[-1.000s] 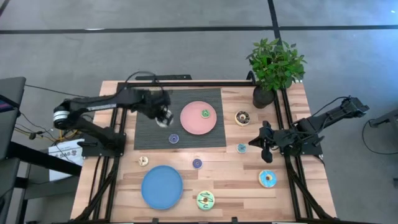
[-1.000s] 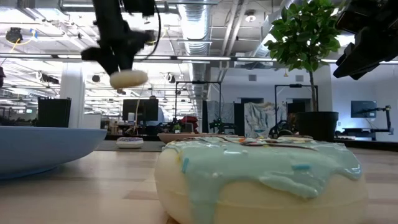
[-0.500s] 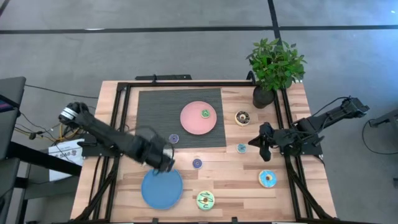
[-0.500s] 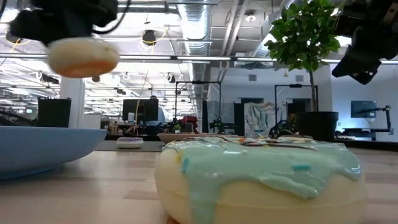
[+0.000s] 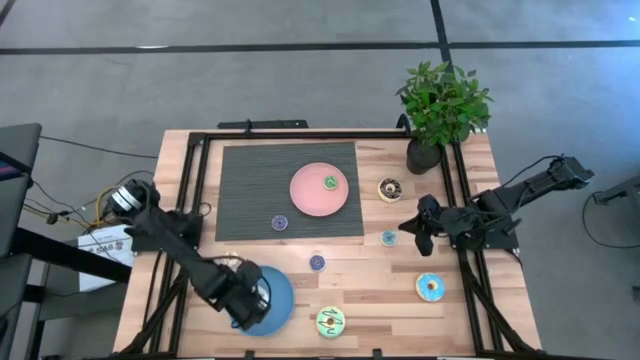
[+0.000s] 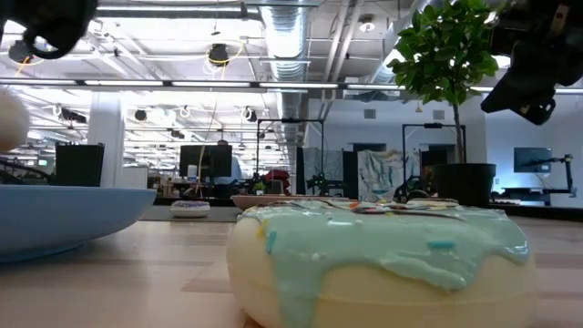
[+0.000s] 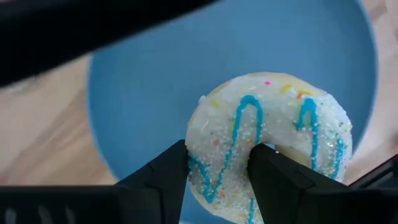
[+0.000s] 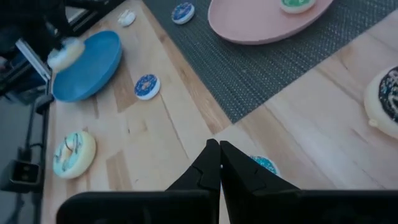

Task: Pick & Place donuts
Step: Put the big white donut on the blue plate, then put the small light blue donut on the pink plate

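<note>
My left gripper (image 5: pixel 247 297) hangs over the blue plate (image 5: pixel 281 303) near the table's near edge, shut on a white-iced donut (image 7: pixel 273 124) with blue squiggles. My right gripper (image 8: pixel 218 160) is shut and raised at the table's right side, beside a small teal donut (image 5: pixel 388 238) that lies flat on the wood; it touches nothing. A green donut (image 5: pixel 329 182) lies on the pink plate (image 5: pixel 308 198). Other donuts lie flat: brown (image 5: pixel 390 188), two purple (image 5: pixel 279 223) (image 5: pixel 317 262), light blue (image 5: pixel 431 287), pale green (image 5: pixel 330 321). My left gripper pinches one side of the white donut's ring (image 7: pixel 217 140): one finger (image 7: pixel 270 177) stands in the hole, the other (image 7: pixel 165 174) against the outer edge. The fingers come from above. The donut is lifted clear over the blue plate (image 7: pixel 155 74), iced face up.
A potted plant (image 5: pixel 440 105) stands at the far right corner. A dark ribbed mat (image 5: pixel 250 185) lies under the pink plate. A black frame (image 5: pixel 190 200) runs along the table's sides. Bare wood shows between the blue plate and the light blue donut.
My left gripper has carried the white donut from above the mat's far left part toward the near edge, and now holds it over the blue plate. The donut has stayed lifted in the shut fingers throughout.
</note>
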Robot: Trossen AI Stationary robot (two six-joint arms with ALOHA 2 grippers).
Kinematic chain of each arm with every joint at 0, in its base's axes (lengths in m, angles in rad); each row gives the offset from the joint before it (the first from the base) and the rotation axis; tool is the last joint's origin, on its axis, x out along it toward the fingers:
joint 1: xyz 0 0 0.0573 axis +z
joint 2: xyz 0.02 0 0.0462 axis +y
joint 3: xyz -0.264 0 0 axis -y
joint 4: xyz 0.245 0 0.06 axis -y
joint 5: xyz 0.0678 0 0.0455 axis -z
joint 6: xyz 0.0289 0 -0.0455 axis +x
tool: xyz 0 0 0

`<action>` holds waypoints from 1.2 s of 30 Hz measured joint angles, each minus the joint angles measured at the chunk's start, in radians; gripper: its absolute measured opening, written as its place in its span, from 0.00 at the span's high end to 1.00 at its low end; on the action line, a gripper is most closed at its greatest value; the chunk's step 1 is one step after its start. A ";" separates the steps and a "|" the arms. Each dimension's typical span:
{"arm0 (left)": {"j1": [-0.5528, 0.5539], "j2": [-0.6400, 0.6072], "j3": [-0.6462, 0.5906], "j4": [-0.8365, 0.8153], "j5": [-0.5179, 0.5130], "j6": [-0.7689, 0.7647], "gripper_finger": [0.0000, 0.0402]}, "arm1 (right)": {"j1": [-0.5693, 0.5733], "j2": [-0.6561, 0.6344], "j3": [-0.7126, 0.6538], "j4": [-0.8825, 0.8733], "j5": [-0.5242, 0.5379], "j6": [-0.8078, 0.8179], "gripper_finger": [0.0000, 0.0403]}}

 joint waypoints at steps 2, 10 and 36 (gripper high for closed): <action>-0.023 0.011 0.000 0.001 0.001 -0.008 0.62 | 0.000 0.000 0.000 0.000 0.000 0.020 1.00; -0.084 0.055 -0.001 0.002 0.012 -0.010 0.62 | 0.008 0.048 0.000 -0.003 0.003 0.048 1.00; -0.078 0.067 -0.001 -0.015 0.045 -0.003 0.42 | 0.009 0.131 0.000 0.042 -0.001 0.071 1.00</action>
